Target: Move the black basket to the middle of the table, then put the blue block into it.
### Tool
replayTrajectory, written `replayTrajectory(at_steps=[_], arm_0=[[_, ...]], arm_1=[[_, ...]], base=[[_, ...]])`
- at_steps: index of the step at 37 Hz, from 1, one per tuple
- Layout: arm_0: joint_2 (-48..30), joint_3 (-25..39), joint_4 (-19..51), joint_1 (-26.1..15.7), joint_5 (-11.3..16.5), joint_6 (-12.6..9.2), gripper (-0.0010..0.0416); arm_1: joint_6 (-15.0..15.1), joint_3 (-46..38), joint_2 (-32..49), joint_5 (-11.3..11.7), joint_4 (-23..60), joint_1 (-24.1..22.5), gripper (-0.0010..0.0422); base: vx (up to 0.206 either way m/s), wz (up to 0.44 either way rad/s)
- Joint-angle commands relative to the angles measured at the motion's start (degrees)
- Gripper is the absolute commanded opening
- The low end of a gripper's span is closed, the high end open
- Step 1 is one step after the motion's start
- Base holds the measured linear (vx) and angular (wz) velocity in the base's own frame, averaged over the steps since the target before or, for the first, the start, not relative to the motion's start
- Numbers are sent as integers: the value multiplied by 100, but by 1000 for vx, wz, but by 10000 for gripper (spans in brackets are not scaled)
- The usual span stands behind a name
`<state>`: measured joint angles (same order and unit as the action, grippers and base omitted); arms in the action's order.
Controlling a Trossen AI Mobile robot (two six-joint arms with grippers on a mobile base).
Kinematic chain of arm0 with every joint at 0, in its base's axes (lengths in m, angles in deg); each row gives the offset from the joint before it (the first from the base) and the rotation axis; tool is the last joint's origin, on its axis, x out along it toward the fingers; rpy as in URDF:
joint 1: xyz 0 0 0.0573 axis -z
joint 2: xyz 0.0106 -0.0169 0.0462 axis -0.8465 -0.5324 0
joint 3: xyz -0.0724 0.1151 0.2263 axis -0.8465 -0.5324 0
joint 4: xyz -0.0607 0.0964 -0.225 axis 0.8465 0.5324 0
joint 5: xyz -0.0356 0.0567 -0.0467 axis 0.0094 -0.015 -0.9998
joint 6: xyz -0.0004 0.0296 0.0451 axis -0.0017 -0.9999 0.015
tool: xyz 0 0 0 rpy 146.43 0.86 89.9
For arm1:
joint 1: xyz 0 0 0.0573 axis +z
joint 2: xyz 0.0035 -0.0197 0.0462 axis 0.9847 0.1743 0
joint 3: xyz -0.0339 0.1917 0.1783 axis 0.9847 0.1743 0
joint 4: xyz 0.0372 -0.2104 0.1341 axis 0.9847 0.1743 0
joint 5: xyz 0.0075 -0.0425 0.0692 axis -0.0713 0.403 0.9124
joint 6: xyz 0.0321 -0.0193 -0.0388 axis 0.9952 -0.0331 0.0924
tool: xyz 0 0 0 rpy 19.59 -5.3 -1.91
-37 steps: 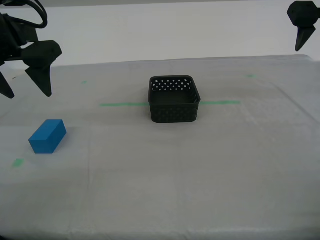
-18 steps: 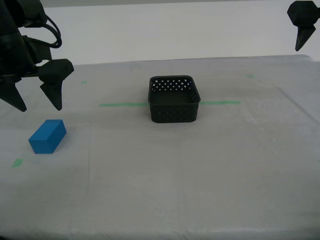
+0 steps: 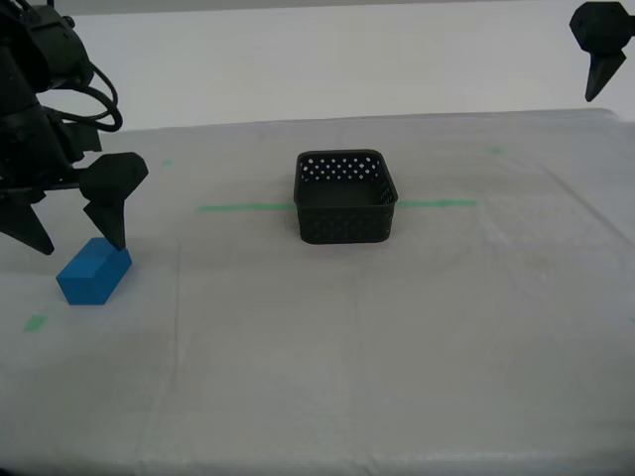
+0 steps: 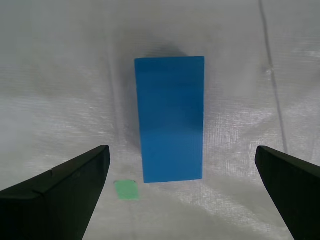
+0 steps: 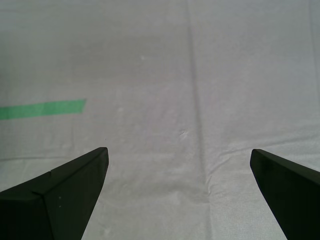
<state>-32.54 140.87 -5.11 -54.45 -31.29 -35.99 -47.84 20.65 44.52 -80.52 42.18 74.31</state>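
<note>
basket: the black basket (image 3: 346, 197) sits upright on the table (image 3: 397, 337), near the centre of the ext. view, a touch toward 12 o'clock. Open top, holes in the walls, inside looks bare. Nothing touching it.

tape line: long green tape line (image 3: 243, 207) runs across the cloth behind the basket, showing at the basket's 9 and 3 o'clock. A stretch of green tape (image 5: 42, 108) also shows in the first wrist view.

block: the blue block (image 3: 94, 271) lies flat on the cloth, at 9 o'clock from the basket and well apart from it, at the ext. view's left. In the second wrist view the blue block (image 4: 171, 118) lies lengthwise between the two fingers, no contact seen.

tape bit: small green tape bit (image 4: 126, 190) on the cloth just beside the block's near end; same green tape bit (image 3: 36, 322) at the block's 7 o'clock in the ext. view.

my second gripper (image 3: 75, 243): jaws wide apart, holding nothing, pointing down straight over the block; one fingertip (image 3: 117, 236) looks just above the block's far edge, can't tell if touching.

my first gripper (image 5: 180, 200): jaws spread wide, nothing between them, only bare cloth below. In the ext. view my first gripper (image 3: 598, 50) hangs high at 1–2 o'clock from the basket, well clear of the table.
</note>
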Motion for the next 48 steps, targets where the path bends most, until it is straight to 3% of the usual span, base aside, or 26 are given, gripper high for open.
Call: replayTrajectory(at_steps=[1,23,48], arm_0=[[2,0,2,-4,2,13,399],[2,0,0,-4,2,13,399],[2,0,0,-4,2,13,398]], arm_1=[[-28,0,79,20,-11,-4,401],[-85,4,726,-37,-483,-15,401],[-256,210,835,-9,-927,-15,401]], base=[[0,0],[0,0],[0,0]])
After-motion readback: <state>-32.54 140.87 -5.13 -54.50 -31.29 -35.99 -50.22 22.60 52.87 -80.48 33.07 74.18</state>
